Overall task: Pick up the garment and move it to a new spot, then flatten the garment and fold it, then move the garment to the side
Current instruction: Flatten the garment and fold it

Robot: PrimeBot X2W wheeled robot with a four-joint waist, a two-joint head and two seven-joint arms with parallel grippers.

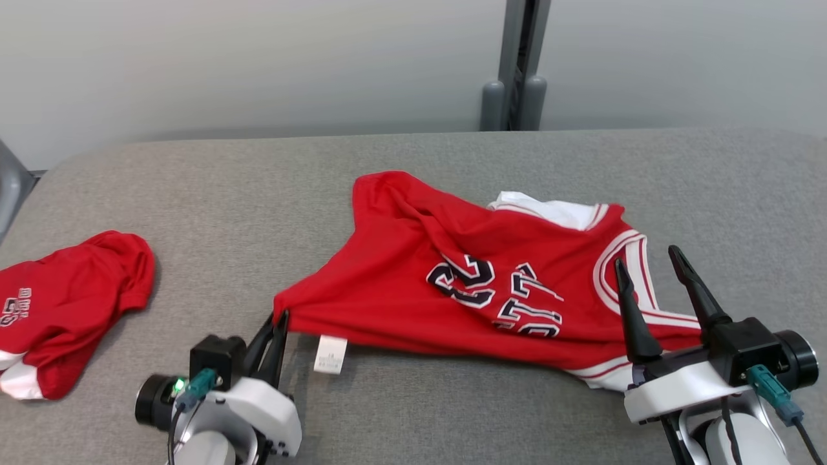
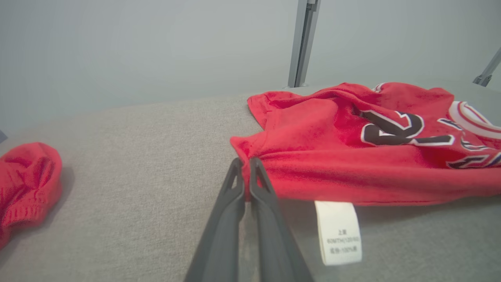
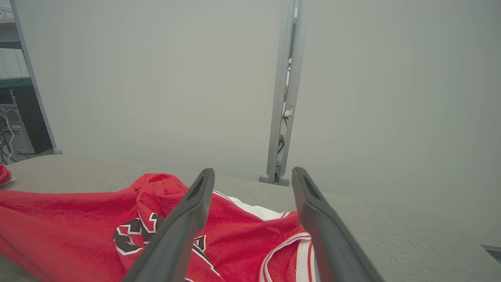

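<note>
Left gripper (image 1: 279,318), nearest, clamps the red jersey (image 1: 452,271) at its hem corner; right gripper (image 1: 647,256) hovers, jaws apart, above its striped end. Grey table (image 1: 258,194) carries the jersey centre-right, another red garment (image 1: 64,303) far left, and a white tag (image 1: 330,354) under the hem.

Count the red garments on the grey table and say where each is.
2. The numbered jersey lies spread across the table's middle and right. A second red garment sits bunched at the far left, cut off by the picture's edge; others could lie beyond it.
</note>
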